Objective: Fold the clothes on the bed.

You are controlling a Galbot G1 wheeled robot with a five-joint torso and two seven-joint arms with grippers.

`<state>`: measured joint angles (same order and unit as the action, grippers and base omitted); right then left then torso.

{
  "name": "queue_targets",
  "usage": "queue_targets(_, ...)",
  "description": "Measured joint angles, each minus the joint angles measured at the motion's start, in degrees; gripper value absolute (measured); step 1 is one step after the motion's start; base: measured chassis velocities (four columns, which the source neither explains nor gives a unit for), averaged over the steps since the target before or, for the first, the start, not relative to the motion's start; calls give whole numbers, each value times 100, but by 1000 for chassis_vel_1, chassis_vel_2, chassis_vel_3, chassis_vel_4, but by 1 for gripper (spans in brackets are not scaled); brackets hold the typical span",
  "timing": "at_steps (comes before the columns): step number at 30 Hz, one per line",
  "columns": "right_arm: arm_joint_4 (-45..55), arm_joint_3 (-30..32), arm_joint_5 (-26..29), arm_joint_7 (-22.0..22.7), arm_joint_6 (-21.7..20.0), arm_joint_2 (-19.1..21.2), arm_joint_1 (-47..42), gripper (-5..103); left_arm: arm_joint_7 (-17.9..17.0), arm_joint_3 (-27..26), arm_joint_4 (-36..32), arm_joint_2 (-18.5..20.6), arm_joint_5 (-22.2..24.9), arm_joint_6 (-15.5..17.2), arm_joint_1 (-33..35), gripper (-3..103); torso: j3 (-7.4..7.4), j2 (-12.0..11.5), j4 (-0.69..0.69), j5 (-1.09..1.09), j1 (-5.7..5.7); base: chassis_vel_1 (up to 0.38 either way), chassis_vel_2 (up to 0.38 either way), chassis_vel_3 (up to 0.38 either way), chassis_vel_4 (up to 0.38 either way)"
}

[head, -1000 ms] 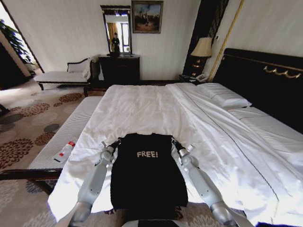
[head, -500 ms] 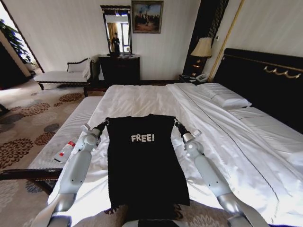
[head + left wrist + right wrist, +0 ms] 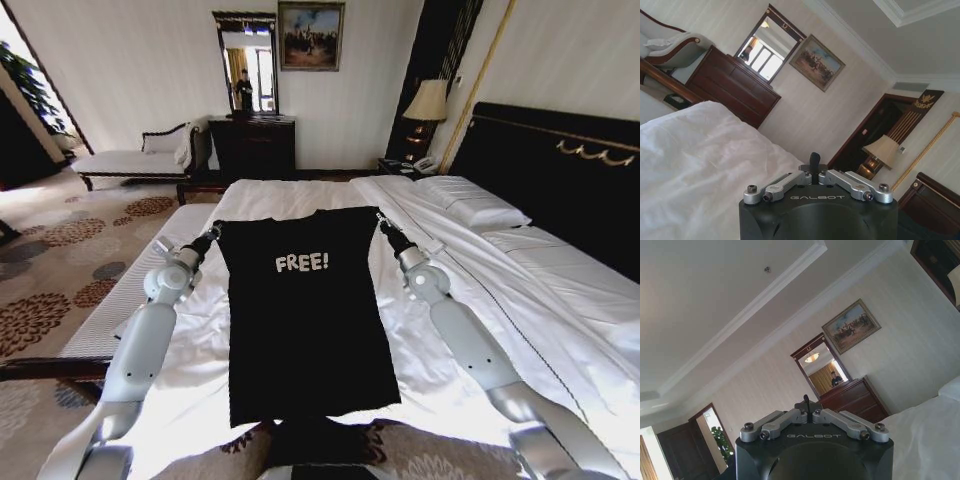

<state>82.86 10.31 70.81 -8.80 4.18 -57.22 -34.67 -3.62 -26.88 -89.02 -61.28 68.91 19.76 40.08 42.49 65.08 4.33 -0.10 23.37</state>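
Observation:
The clothes are one black T-shirt (image 3: 305, 320) with white "FREE!" lettering, hanging stretched flat in the air above the bed (image 3: 480, 290). My left gripper (image 3: 212, 232) is shut on its left shoulder corner and my right gripper (image 3: 383, 225) is shut on its right shoulder corner. The hem hangs down near the bed's front edge. In the left wrist view my left gripper (image 3: 814, 161) shows its fingers pinched together. The right wrist view has my right gripper (image 3: 806, 402) pinched the same way, tilted up at the ceiling.
White pillows (image 3: 470, 204) lie by the dark headboard (image 3: 560, 170) on the right. A pale bench (image 3: 150, 270) with a small bottle runs along the bed's left side. A chaise (image 3: 140, 155), dresser with mirror (image 3: 250, 140) and lamp (image 3: 428, 100) stand at the far wall.
Both grippers have risen and moved forward and apart, lifting the T-shirt from lying on the duvet until it hangs spread out in the air.

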Motion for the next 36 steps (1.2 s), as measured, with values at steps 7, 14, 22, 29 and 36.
queue_targets(7,744,495,-161,112,3,149,-1259,0,12,-224,-783,76,52,-4,1160,1,0,0,1,-1,-2,0,0,0,0)
queue_targets(14,1757,1243,-289,381,-82,170,-2719,0,76,-640,-1598,78,58,-79,2334,1,-1,1,-1,-1,-3,0,0,0,0)
queue_targets(22,2487,1759,-580,477,-133,169,-4253,0,113,-1095,-2544,-131,-4,-60,3772,1,-2,2,2,1,-4,0,0,0,0)
queue_targets(29,2436,1806,-1157,402,69,-112,-5112,0,202,-1131,-2912,-448,-1103,102,5000,1,-1,1,-1,-1,-3,0,0,0,0)
queue_targets(36,2119,1757,-1420,374,277,-292,-5343,0,256,-1037,-2803,-654,-1566,135,5319,1,-1,1,1,0,-3,0,0,0,0)
